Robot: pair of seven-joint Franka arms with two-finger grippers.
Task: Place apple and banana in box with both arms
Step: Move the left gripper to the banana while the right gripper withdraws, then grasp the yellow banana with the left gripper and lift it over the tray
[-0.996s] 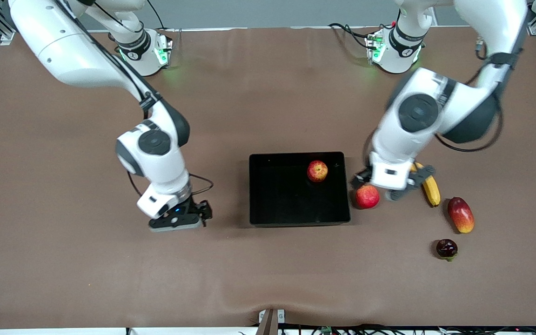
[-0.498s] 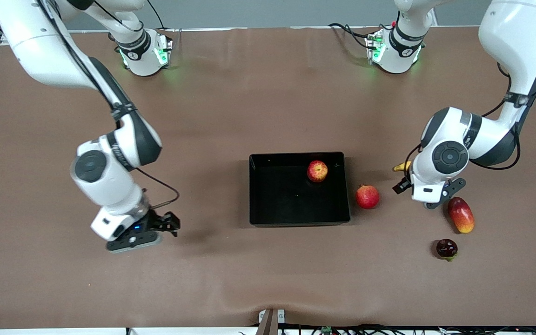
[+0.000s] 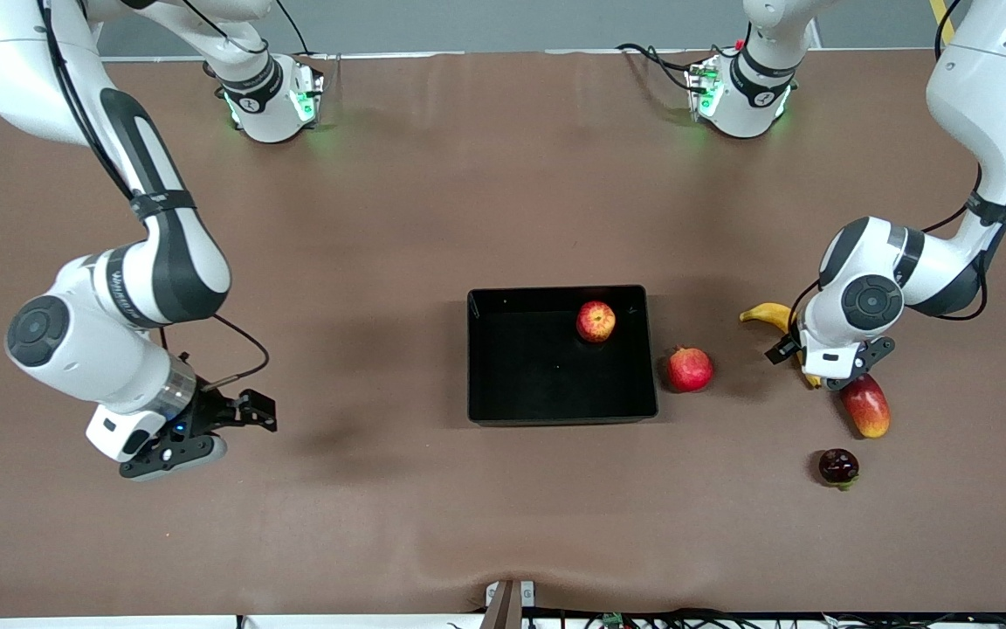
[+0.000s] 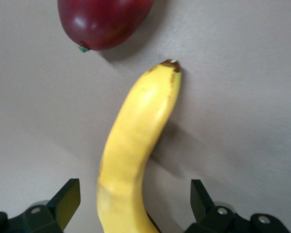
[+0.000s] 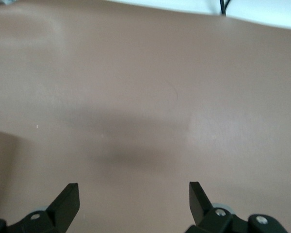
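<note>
The apple [image 3: 596, 321] lies in the black box [image 3: 531, 384], in its corner toward the robots and the left arm's end. The banana [image 3: 766, 313] lies on the table between the box and the left arm's end, partly hidden under my left gripper [image 3: 824, 371]. In the left wrist view the banana [image 4: 136, 150] runs between the open fingers of the left gripper [image 4: 133, 204], which do not touch it. My right gripper [image 3: 251, 412] is open and empty over bare table toward the right arm's end; in the right wrist view the gripper [image 5: 133, 204] has only table under it.
A red pomegranate [image 3: 689, 369] sits just beside the box. A red-yellow mango [image 3: 864, 404] lies close to the banana's end and shows in the left wrist view [image 4: 104, 22]. A dark small fruit [image 3: 838, 466] lies nearer the front camera.
The left arm swung from beside the box toward its own end and now sits over the banana. The right arm drew away from the box toward its end. The fruits have not moved.
</note>
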